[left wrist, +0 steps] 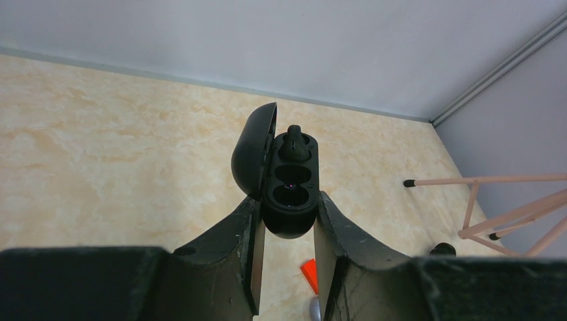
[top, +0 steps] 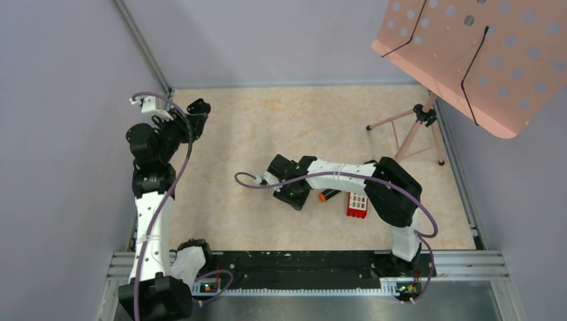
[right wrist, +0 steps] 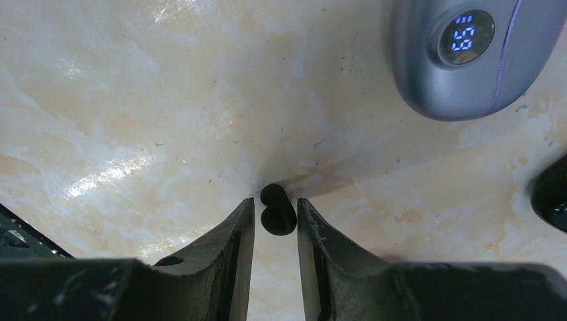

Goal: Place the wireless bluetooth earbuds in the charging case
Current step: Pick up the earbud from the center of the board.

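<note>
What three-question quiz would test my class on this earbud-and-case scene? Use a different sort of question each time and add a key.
1. True or false: both slots of the charging case hold an earbud.
2. Multiple choice: the loose earbud on the table lies
A) between the fingers of the right gripper
B) inside the case
C) on the case's lid
3. Fill in: the left gripper holds the case with its lid ____.

Key
1. False: only the slot farther from the fingers holds a seated earbud; the nearer slot is empty.
2. A
3. open
</note>
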`<control>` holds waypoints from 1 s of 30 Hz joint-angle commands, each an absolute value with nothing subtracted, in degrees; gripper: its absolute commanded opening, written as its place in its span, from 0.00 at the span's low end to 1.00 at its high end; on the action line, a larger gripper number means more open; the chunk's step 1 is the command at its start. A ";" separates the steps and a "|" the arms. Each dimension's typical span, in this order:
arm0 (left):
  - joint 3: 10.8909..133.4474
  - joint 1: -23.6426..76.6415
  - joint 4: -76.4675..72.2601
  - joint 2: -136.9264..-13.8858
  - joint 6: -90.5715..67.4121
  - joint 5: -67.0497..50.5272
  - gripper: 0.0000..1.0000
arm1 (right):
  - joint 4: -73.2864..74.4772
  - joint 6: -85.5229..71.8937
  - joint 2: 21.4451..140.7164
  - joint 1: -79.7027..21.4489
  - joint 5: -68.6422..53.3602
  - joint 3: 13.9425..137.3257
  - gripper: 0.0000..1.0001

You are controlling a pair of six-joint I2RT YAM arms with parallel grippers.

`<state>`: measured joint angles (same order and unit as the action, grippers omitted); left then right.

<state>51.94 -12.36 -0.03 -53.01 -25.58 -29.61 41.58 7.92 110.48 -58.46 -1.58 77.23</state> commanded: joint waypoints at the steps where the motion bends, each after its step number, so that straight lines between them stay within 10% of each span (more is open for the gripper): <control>1: 51.77 -12.61 -3.89 -52.82 -26.28 -30.38 0.00 | 41.82 8.18 107.03 -59.29 -1.07 78.38 0.28; 30: 51.33 -12.66 -4.13 -53.69 -26.68 -31.15 0.00 | 42.01 8.40 107.31 -59.31 -2.37 76.73 0.10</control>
